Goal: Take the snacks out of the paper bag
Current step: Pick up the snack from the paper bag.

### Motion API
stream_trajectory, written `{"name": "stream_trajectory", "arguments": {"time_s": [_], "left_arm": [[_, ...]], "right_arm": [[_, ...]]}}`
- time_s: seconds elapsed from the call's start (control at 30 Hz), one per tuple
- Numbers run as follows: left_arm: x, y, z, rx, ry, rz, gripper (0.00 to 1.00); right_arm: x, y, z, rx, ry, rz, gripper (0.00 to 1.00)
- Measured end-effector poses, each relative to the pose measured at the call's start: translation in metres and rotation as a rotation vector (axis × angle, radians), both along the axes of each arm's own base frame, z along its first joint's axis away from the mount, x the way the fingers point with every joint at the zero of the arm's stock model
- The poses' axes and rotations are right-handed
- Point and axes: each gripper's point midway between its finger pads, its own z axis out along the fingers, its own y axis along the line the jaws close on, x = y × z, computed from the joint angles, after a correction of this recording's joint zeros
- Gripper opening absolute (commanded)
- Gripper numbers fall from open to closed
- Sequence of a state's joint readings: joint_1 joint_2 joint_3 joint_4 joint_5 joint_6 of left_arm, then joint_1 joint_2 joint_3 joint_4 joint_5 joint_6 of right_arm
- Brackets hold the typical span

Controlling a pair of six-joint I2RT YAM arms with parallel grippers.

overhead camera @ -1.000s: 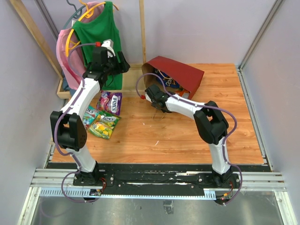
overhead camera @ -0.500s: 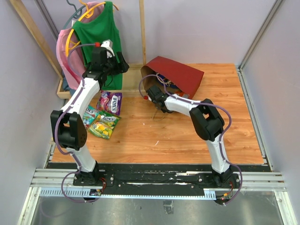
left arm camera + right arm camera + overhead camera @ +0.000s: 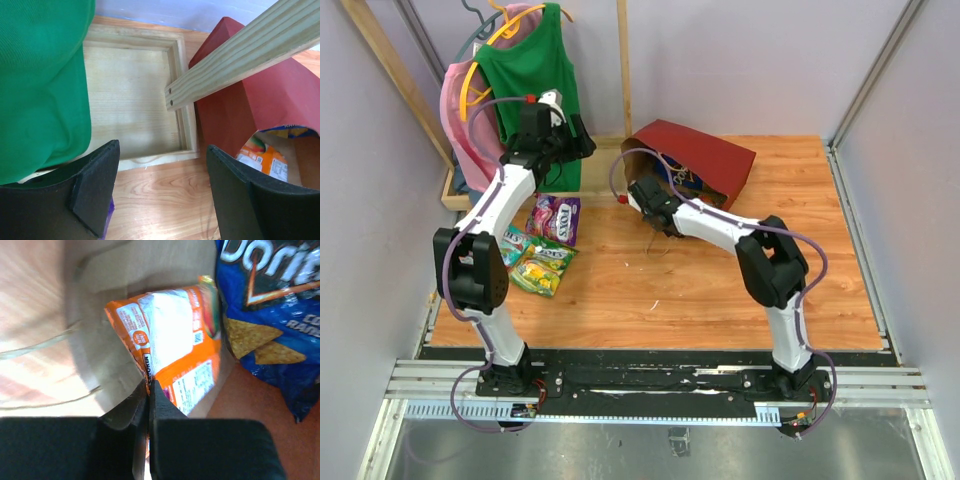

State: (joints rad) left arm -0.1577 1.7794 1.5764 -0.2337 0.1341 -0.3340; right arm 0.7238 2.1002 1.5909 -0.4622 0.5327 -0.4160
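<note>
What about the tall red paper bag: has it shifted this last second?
No. The red paper bag lies where it was, mouth beside the wooden upright post.

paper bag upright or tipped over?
Tipped: the paper bag lies on its side, mouth sideways, orange packet and Doritos bag showing inside.

Wooden post [image 3: 623, 70] beside paper bag [image 3: 710, 160] mouth, open tabletop [image 3: 700, 290] in front
</note>
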Motion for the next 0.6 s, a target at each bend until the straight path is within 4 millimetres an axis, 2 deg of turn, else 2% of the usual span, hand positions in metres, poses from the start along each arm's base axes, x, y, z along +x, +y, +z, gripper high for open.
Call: {"name": "stream_trajectory", "arguments": {"time_s": [0.1,0.27,0.37,0.6], "left_arm": [[0.001,0.000,-0.004,-0.002,0.008,0.003,0.74],[0.002,0.003,-0.004,-0.006,0.009,0.011,0.74],[0.002,0.006,-0.003,-0.008,0.009,0.017,0.74],[0.004,0.011,-0.003,-0.012,0.008,0.029,0.74]], "right_arm": [[-0.011,0.021,0.028,0.102,-0.024,0.056,0.01],[-0.039,0.050,0.088,0.329,-0.051,0.159,0.01],[-0.058,0.057,0.114,0.455,-0.044,0.212,0.01],[-0.097,0.059,0.150,0.717,0.016,0.295,0.01]]}}
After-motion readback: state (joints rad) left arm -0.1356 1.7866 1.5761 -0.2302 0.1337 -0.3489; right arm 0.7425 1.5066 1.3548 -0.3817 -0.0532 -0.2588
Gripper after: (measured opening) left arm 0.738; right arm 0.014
